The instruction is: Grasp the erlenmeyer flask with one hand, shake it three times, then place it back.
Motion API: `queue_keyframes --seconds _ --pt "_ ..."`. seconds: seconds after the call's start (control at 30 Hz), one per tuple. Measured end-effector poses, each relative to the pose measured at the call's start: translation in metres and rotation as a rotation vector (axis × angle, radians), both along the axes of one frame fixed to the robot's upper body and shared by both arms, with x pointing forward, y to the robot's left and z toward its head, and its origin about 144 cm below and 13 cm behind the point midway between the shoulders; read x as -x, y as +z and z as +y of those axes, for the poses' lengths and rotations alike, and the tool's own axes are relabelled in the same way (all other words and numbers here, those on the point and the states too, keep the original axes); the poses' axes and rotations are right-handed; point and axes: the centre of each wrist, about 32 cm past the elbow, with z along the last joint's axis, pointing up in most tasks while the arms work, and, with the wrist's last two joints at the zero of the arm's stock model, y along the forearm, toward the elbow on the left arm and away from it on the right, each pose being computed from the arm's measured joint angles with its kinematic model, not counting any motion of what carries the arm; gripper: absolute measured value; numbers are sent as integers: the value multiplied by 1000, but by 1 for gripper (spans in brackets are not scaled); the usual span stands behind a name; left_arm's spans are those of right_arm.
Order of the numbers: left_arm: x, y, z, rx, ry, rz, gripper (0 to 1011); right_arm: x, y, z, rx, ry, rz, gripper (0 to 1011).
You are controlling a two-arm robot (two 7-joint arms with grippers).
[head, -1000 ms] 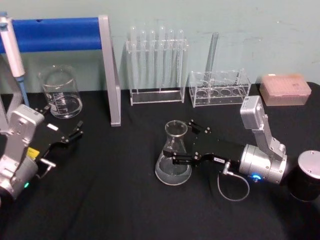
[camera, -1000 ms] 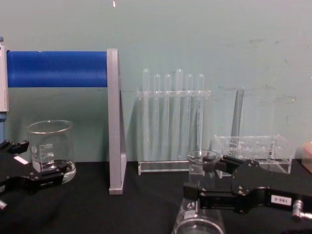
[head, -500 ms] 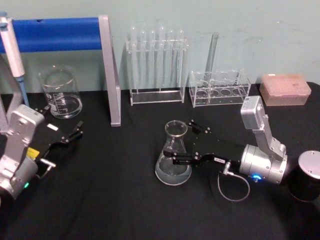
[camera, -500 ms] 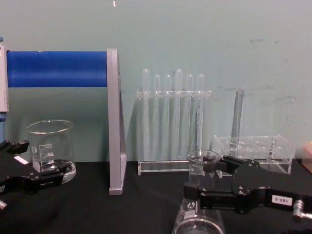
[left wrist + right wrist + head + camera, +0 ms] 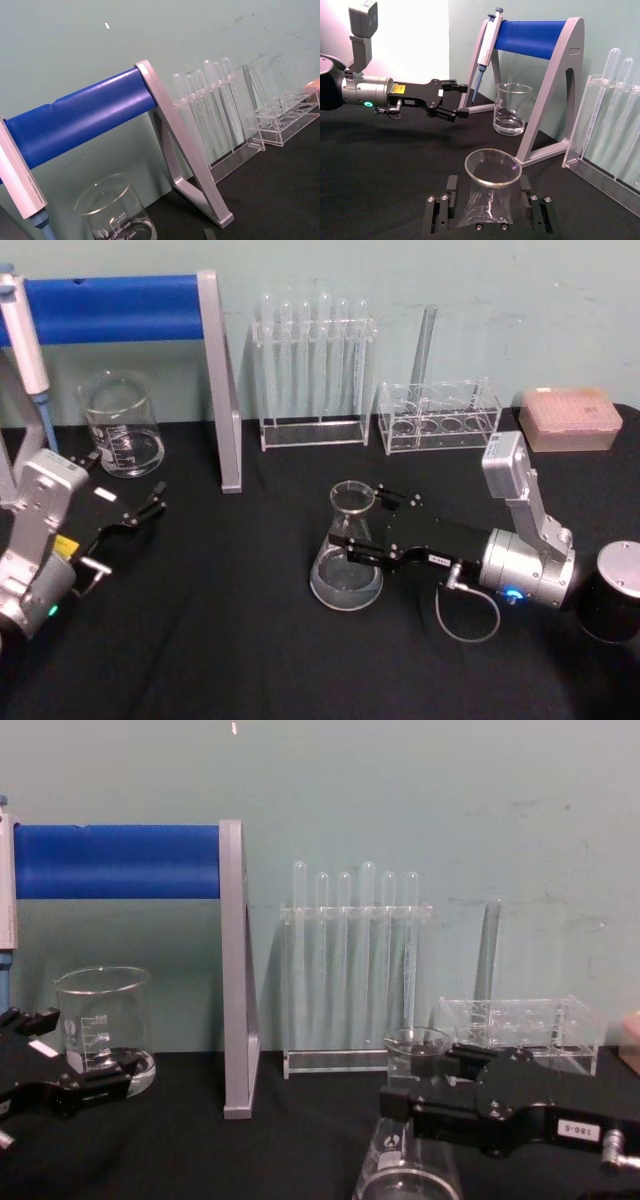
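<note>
The flask stands upright on the black table, about mid-table, on the near side of the test-tube rack. Your right gripper reaches in from the right and straddles the flask's neck. Its fingers are spread, one on each side. In the right wrist view there are slim gaps between the glass and both fingers. Your left gripper sits at the left, fingers apart and holding nothing, just near of the beaker.
</note>
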Motion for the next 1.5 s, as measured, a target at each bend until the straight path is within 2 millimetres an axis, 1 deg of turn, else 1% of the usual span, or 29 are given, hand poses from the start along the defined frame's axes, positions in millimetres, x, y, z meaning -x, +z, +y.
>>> queue_keyframes --seconds 0.03,0.07,0.13,0.17,0.23,0.3,0.37,0.83,1.0,1.2,1.3,1.5 --pt "0 0 0 0 0 0 1001 0 0 0 0 0 0 717" --pt "0 0 0 0 0 0 1001 0 0 0 0 0 0 706" --pt "0 0 0 0 0 0 1001 0 0 0 0 0 0 638" --pt "0 0 0 0 0 0 1001 0 0 0 0 0 0 621" --pt "0 0 0 0 0 0 1001 0 0 0 0 0 0 534" --pt "0 0 0 0 0 0 1001 0 0 0 0 0 0 481" --pt "0 0 0 0 0 0 1001 0 0 0 0 0 0 449" --pt "0 0 0 0 0 0 1001 0 0 0 0 0 0 449" --pt "0 0 0 0 0 0 1001 2 2 -1 -9 -43 10 449" --pt "0 0 0 0 0 0 1001 11 18 1 -38 -149 -13 449" --pt "0 0 0 0 0 0 1001 20 28 3 -62 -234 -35 449" --pt "0 0 0 0 0 0 1001 36 38 7 -101 -359 -71 449"
